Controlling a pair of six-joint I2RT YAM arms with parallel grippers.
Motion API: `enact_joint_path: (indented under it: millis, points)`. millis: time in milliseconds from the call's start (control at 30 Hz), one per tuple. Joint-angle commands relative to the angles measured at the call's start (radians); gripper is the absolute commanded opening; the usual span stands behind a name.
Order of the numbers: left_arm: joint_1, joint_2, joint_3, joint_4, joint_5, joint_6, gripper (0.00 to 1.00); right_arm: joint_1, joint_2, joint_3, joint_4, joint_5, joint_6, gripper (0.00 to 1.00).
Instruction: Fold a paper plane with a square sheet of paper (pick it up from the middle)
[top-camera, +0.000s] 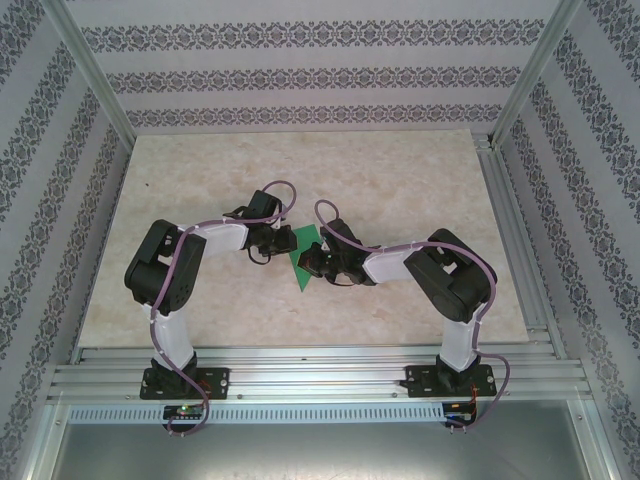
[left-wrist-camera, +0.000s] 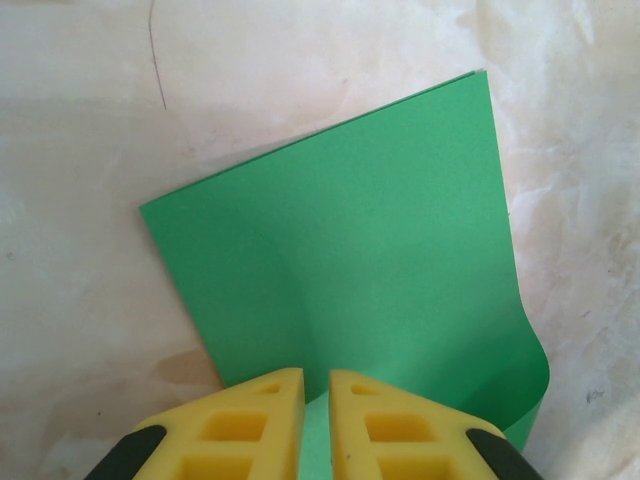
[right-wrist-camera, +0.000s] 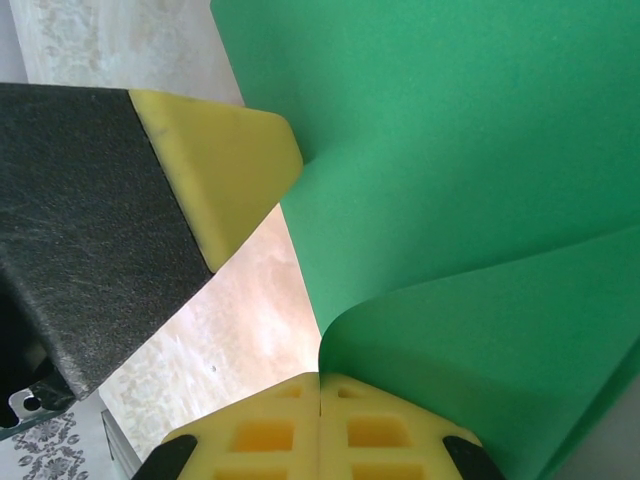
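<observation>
Your right claw (right-wrist-camera: 320, 400) is closed tight on a curled-up flap of the square sheet of paper (top-camera: 298, 262), which lies around the middle of the bench (top-camera: 400, 180), slightly toward its near edge. Just beyond, your left claw (left-wrist-camera: 317, 420) is at a narrow slit, tips down on the sheet's edge.
</observation>
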Motion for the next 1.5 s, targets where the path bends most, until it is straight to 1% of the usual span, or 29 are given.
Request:
enact_joint_path:
  millis: [0,467,1367,1467]
  points:
    - [0.003,0.033,0.002,-0.02,0.007,0.011,0.17,-0.008,0.027,0.013,0.036,0.011,0.009,0.0]
    - [0.003,0.033,0.001,-0.017,0.014,0.01,0.17,-0.011,0.044,0.011,0.049,0.011,0.022,0.0]
    - [0.002,0.016,0.002,-0.02,0.019,0.005,0.17,-0.017,0.054,-0.005,0.032,0.059,0.041,0.0]
    - [0.003,-0.013,0.006,-0.031,0.01,-0.006,0.19,-0.016,0.055,-0.004,0.006,0.063,0.042,0.08]
